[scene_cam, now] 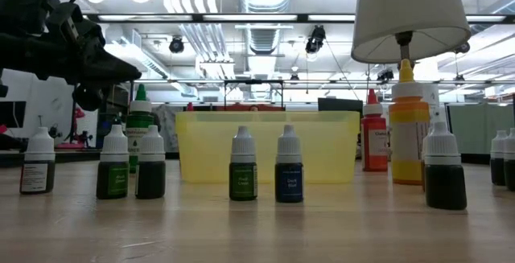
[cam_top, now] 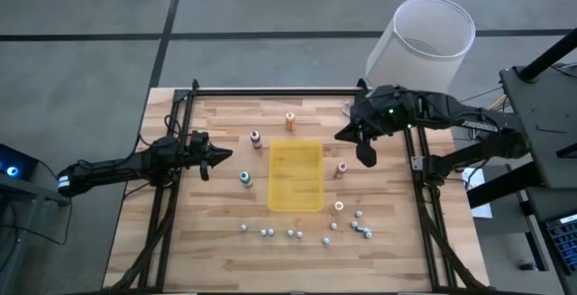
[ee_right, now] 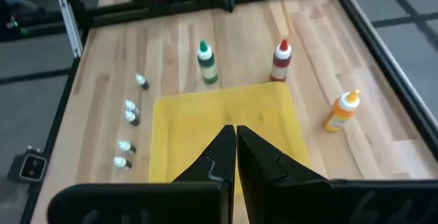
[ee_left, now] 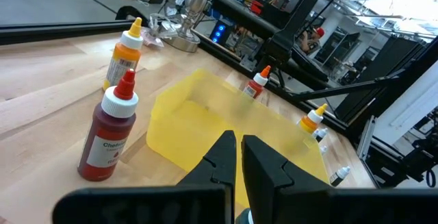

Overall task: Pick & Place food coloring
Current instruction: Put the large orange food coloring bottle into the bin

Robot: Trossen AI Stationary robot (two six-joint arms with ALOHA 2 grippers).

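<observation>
— Five larger food coloring bottles (cam_top: 290, 121) stand upright on the counter (cam_top: 216, 214), ringed around the yellow tray (cam_top: 296, 176). Which is nearest a tool?
— The green one (cam_top: 245, 179), near the left tool (cam_top: 219, 156); the pinkish one (cam_top: 341, 170) sits below the right tool (cam_top: 365, 155). Both tools are closed, empty (labels too blurred to read).

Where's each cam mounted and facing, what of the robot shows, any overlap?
High: overhead, straight down; both arms, yellow tray.
Low: table height, across bottles to the room; an arm upper left.
Left wrist: over left gripper, shut, toward tray.
Right wrist: over right gripper, shut, toward tray.
Shared: all four see the tray.
</observation>
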